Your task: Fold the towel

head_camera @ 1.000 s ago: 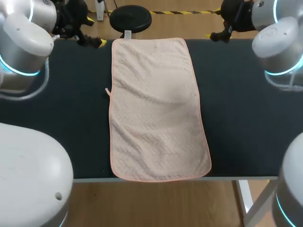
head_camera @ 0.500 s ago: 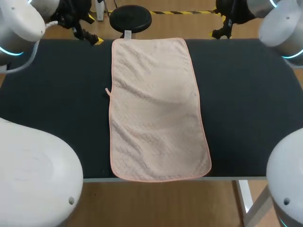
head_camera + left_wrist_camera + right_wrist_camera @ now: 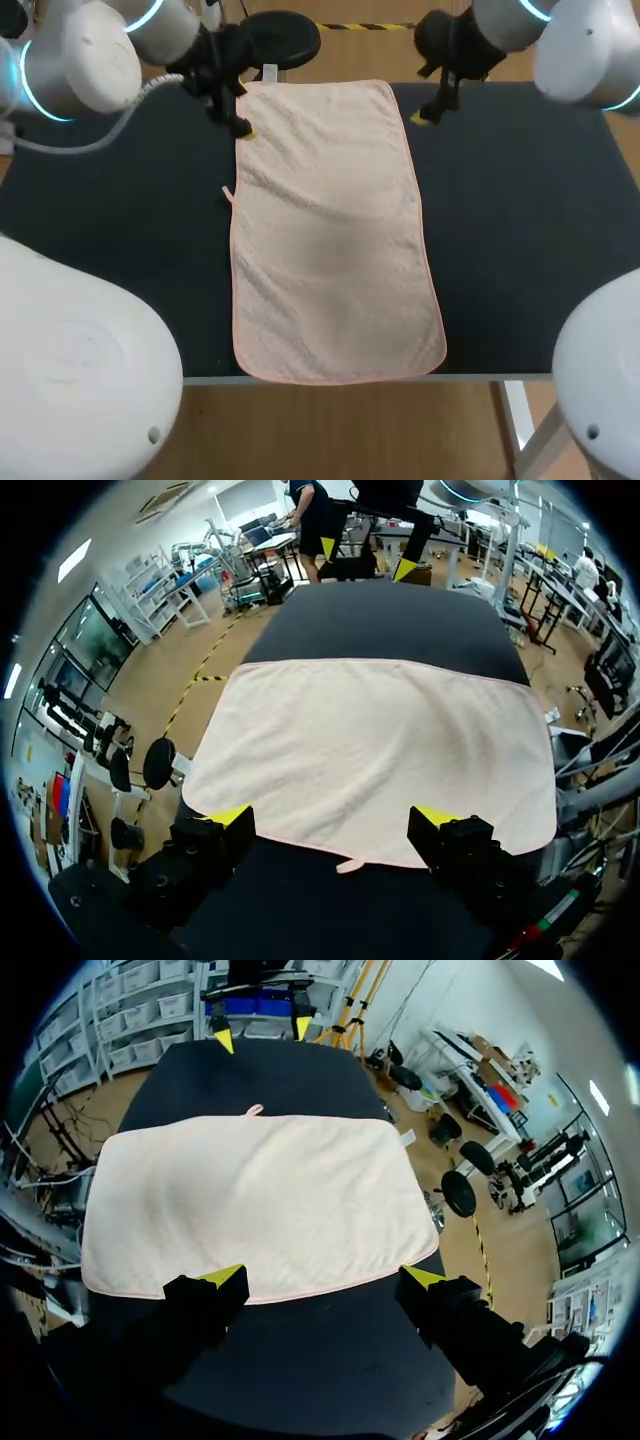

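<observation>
Currently pink towel [image 3: 335, 230] lies flat, lengthwise, mid black table [image 3: 120, 230]. Left gripper [image 3: 332, 816] and right gripper [image 3: 322, 1277] both spread wide, at its far corners. Likely light, limp cloth; pinch the corner hems.

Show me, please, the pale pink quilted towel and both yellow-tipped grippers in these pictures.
Pale pink quilted towel [image 3: 330, 230], head view, middle of the cloth.
Left gripper [image 3: 332, 816], left wrist view, midway between its fingertips.
Right gripper [image 3: 322, 1276], right wrist view, midway between its fingertips.
</observation>
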`<state>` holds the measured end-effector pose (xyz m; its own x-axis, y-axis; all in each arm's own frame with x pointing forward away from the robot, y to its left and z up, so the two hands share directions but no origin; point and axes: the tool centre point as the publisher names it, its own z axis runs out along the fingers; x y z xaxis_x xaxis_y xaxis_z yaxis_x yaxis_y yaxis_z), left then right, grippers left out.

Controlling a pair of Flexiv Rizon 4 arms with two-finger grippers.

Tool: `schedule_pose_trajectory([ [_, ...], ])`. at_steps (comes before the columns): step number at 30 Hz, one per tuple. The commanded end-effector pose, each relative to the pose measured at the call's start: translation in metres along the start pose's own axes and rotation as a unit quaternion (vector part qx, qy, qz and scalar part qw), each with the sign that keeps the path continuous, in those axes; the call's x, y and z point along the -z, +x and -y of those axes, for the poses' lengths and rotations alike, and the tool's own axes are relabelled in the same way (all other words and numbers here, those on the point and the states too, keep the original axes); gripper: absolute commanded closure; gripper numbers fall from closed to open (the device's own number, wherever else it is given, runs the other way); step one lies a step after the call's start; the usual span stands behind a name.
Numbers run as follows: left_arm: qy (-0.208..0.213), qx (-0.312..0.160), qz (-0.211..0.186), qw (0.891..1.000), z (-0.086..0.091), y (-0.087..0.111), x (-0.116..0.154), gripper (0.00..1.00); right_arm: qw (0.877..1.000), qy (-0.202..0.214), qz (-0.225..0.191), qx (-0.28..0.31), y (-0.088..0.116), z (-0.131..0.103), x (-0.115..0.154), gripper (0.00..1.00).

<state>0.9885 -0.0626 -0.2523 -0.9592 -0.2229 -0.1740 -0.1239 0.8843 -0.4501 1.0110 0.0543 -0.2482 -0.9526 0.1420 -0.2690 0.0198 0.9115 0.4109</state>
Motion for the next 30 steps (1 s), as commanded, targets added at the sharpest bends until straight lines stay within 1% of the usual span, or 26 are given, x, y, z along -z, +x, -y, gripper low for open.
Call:
schedule_pose_trajectory([
  [1,-0.035,-0.014,-0.009,0.999,0.001,0.007,-0.015,0.00,0.992,0.112,-0.038,0.047,0.013,0.000,-0.017,0.00],
  [2,-0.037,-0.013,-0.014,0.999,0.000,0.010,-0.018,0.00,0.990,0.121,-0.036,0.058,0.016,0.002,-0.022,0.00],
  [3,-0.038,-0.014,-0.020,0.999,-0.001,0.012,-0.020,0.00,0.989,0.122,-0.048,0.071,0.020,0.003,-0.027,0.00],
  [6,-0.044,-0.023,-0.041,0.998,-0.003,0.019,-0.028,0.00,0.986,0.130,-0.062,0.082,0.028,0.007,-0.038,0.00],
  [7,-0.042,-0.022,-0.047,0.998,-0.004,0.021,-0.031,0.00,0.986,0.131,-0.065,0.082,0.030,0.008,-0.041,0.00],
  [13,-0.068,-0.033,-0.080,0.994,-0.008,0.035,-0.052,0.00,0.984,0.134,-0.077,0.082,0.040,0.013,-0.057,0.00],
  [15,-0.069,-0.030,-0.091,0.993,-0.010,0.038,-0.060,0.00,0.984,0.137,-0.079,0.081,0.043,0.014,-0.061,0.00],
  [18,-0.068,-0.038,-0.099,0.992,-0.011,0.044,-0.071,0.00,0.984,0.142,-0.079,0.075,0.047,0.018,-0.069,0.00],
  [21,-0.079,-0.045,-0.099,0.991,-0.014,0.048,-0.084,0.00,0.984,0.145,-0.080,0.066,0.049,0.023,-0.078,0.00],
  [25,-0.092,-0.040,-0.111,0.989,-0.021,0.051,-0.100,0.00,0.983,0.152,-0.082,0.061,0.053,0.026,-0.090,0.00],
  [30,-0.100,-0.042,-0.117,0.987,-0.027,0.053,-0.111,0.00,0.984,0.152,-0.082,0.052,0.056,0.029,-0.100,0.00],
])
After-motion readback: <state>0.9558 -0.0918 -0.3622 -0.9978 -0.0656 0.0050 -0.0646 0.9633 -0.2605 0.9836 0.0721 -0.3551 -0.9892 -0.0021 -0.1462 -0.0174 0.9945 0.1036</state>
